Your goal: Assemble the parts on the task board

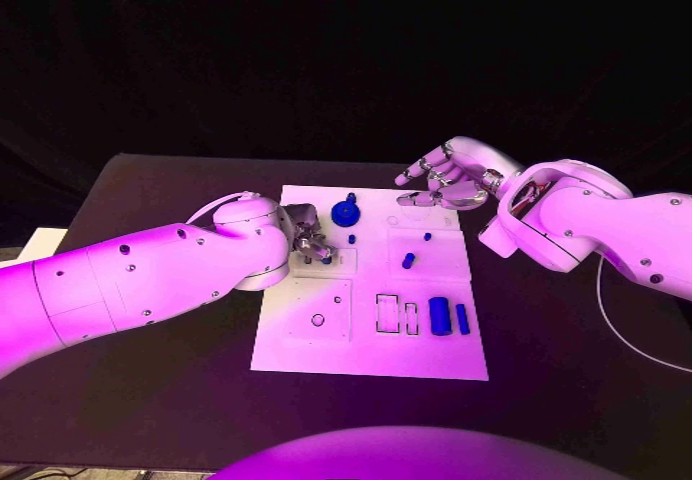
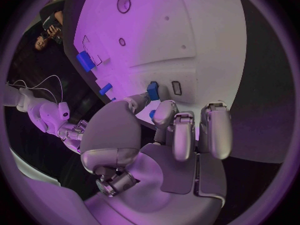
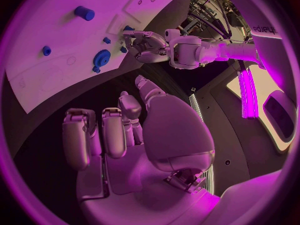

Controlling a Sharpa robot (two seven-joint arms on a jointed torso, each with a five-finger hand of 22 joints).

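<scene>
Several small blue plastic parts (image 1: 438, 316) lie on the white flat task board (image 1: 303, 345) mid-desk, likely light, stiff and slick, best pinched by their sides; left hand (image 1: 307, 240) pinches one, right hand (image 1: 450, 175) hovers released.

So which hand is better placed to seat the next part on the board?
Left. The left hand is already over the task board, fingers at a small blue part near its left edge. The right hand hovers off the board's far right corner, holding nothing.
</scene>
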